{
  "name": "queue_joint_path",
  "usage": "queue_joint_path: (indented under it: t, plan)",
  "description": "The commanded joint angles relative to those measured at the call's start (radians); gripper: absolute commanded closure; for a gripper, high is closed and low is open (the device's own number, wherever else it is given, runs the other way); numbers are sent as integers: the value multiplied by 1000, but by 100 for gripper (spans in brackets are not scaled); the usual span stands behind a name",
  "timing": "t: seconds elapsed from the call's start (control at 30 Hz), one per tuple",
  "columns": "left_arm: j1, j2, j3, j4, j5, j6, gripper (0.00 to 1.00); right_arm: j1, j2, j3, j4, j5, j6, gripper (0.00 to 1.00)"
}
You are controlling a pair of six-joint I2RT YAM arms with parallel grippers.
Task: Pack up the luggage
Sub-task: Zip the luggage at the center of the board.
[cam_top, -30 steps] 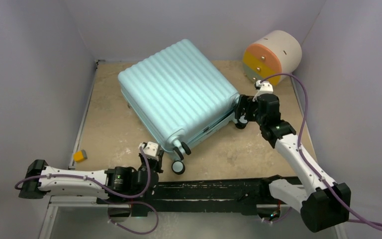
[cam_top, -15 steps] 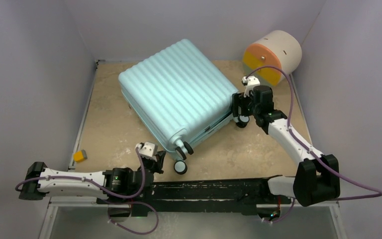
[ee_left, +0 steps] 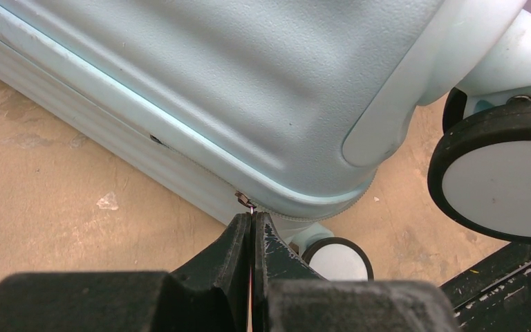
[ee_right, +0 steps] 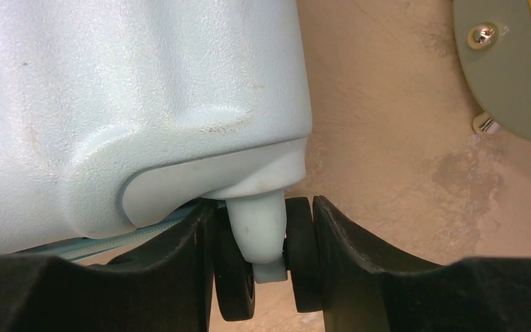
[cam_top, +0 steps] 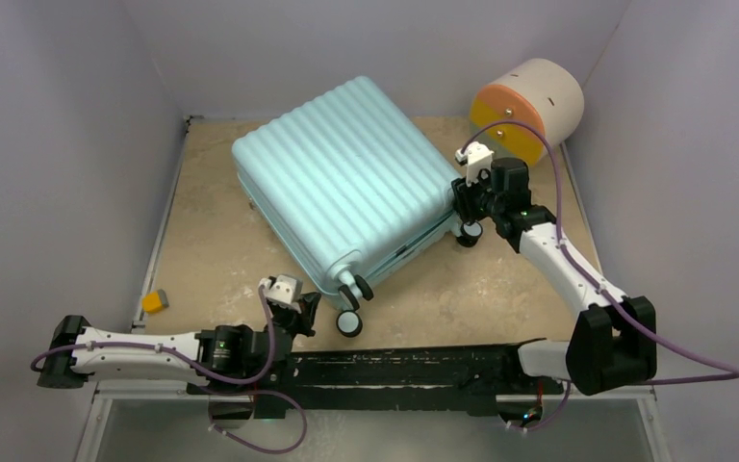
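One large pale teal ribbed hard-shell luggage case [cam_top: 346, 173] is laid flat and closed on the beige desk [cam_top: 212, 231]. At its near corner the left pincer [ee_left: 252, 220] is pressed fully shut, tips at a small metal zip pull [ee_left: 245, 201]. At its right corner a black twin wheel [ee_right: 303, 249] is clasped by the half-spread right pincer [ee_right: 263, 211].

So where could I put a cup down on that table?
Best: the bare table left of the suitcase, beyond the yellow block. Also the near strip between it and the right arm. Crowded: the gap to the drawer unit, where the right gripper clasps a wheel, and the left gripper's corner.
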Motion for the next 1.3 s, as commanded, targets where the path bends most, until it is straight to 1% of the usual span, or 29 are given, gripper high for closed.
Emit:
queue_joint_path:
  t: [0.0,0.07,0.13,0.3,0.47,0.6,0.77,0.97,1.13,1.27]
  plan:
    - [-3,17,-8,44,107,12,100,-4,-32,52,8,31,32,95]
    - [-3,21,-8,49,105,16,100,-4,-39,55,2,34,23,96]
    - [-3,29,-5,51,106,19,100,-4,-42,55,-7,35,18,100]
    - [-3,35,3,64,109,39,100,-4,-106,69,-4,46,23,100]
    - [-3,50,19,122,133,124,100,-4,-160,133,-21,64,25,100]
    - [-3,75,30,175,164,191,100,-4,-159,160,-37,88,42,100]
    - [-3,99,35,191,239,221,100,-4,-180,88,-10,120,114,100]
    - [-3,132,40,211,370,262,100,-4,-221,17,43,168,163,100]
    - [-5,178,79,165,452,254,100,-4,-240,-3,56,193,206,100]
    - [-15,193,100,122,508,218,100,-4,-242,4,47,211,217,100]
